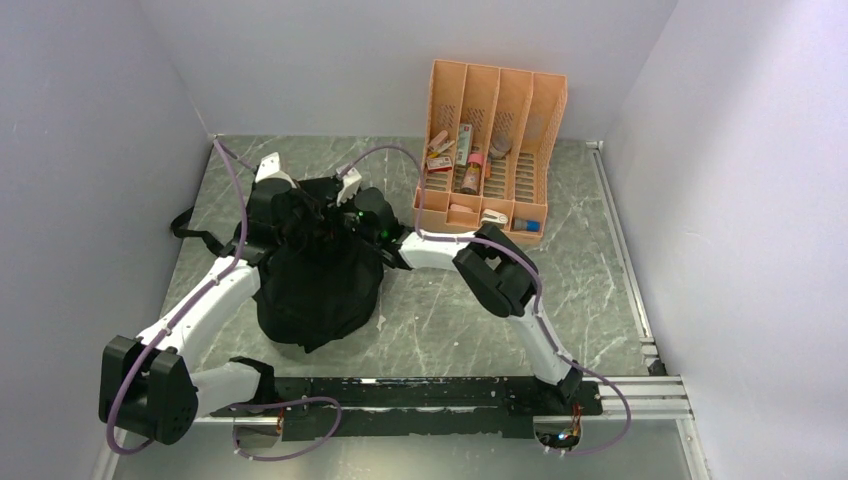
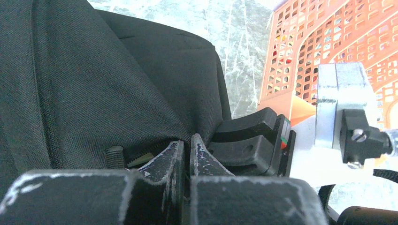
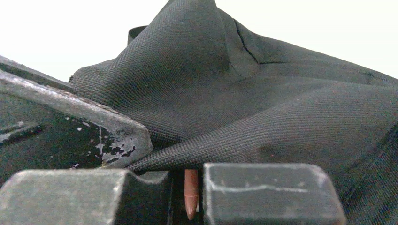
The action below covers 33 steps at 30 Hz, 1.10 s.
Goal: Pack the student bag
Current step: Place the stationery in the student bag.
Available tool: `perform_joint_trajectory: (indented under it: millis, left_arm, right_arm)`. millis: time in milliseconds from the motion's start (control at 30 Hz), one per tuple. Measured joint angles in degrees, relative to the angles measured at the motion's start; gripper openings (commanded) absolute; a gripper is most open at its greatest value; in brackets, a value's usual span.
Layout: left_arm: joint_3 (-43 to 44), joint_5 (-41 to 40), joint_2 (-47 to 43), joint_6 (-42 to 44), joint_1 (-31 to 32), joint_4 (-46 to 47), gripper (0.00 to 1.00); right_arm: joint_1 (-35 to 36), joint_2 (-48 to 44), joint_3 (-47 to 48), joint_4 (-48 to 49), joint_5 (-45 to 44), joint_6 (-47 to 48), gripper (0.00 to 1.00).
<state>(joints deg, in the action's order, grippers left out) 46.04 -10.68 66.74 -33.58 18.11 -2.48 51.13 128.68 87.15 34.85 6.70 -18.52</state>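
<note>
Left wrist, tool: the left gripper [image 2: 186, 152] is sitting closed, its fingers all but meeting, and appears to be pinching a fold of the student bag [image 2: 94, 84].
Left wrist, surroundings: the orange organizer [image 2: 328, 42] is showing just behind the bag.
Right wrist, tool: the right gripper [image 3: 187, 174] is keeping only a narrow gap. A slim brown stick [image 3: 191, 197] is standing in that gap and a fold of bag fabric is lying across it. Whether either one is being clamped, I cannot tell.
Top view, bag: it is slumping as a dark heap on the left-centre of the table [image 1: 450, 320], well apart from the organizer at the back right.
Top view, arms: both are reaching into the bag's top from either side.
Step, judged: the stick is probably going into the bag.
Doing it well: the left pinch should be lifting the rim up and outward so the mouth is gaping. The right should be letting go only once the stick is pointing past the fold, not resting on it.
</note>
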Motion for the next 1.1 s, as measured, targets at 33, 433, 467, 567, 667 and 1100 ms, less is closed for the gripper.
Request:
perform_joint_trajectory:
  millis: [33, 433, 467, 567, 667, 1100]
  left_arm:
    - [-0.1, 0.0, 0.0, 0.0, -0.1, 0.1, 0.05]
    - [-0.2, 0.5, 0.0, -0.3, -0.5, 0.2, 0.05]
    - [-0.2, 0.6, 0.0, -0.3, -0.6, 0.1, 0.05]
    - [-0.2, 0.9, 0.0, -0.5, -0.9, 0.1, 0.18]
    - [-0.2, 1.1, 0.0, -0.5, -1.3, 0.2, 0.40]
    - [0.9, -3.9, -6.4, -0.9, -1.6, -8.1, 0.65]
  right_arm:
    - [0.0, 0.5, 0.0, 1.3, 0.0, 0.6, 0.19]
    - [-0.1, -4.4, -10.6, 8.2, 2.4, 2.2, 0.49]
    - [-0.3, -5.7, -12.1, 8.2, 2.4, 2.1, 0.50]
    - [-0.7, -9.8, -16.0, 7.9, 2.0, 2.0, 0.50]
    - [-0.9, -15.1, -20.1, 7.5, 1.1, 1.6, 0.50]
    - [-0.9, -25.7, -23.3, -4.2, -6.2, -1.0, 0.53]
